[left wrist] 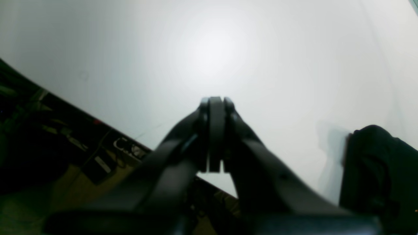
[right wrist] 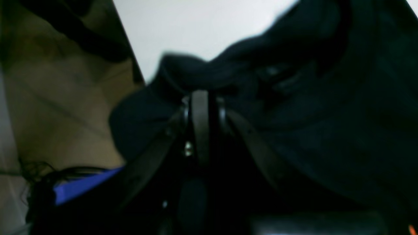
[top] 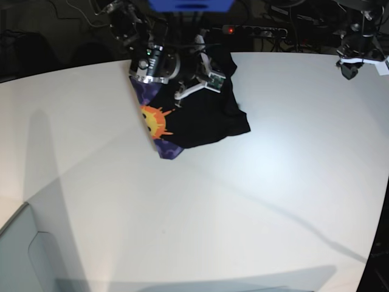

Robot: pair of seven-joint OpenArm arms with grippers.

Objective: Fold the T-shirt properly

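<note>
The T-shirt lies bunched near the table's far edge, black with an orange-yellow sun print on a purple patch at its left side. My right gripper is at the shirt's far end. In the right wrist view its fingers are pressed together, with black cloth gathered around the tips. My left gripper hangs at the far right, well apart from the shirt. In the left wrist view it is shut over bare white table, holding nothing.
The white table spreads out in front of the shirt. A blue object and a power strip with a red light sit behind the far edge. A dark shape shows at the left wrist view's lower right.
</note>
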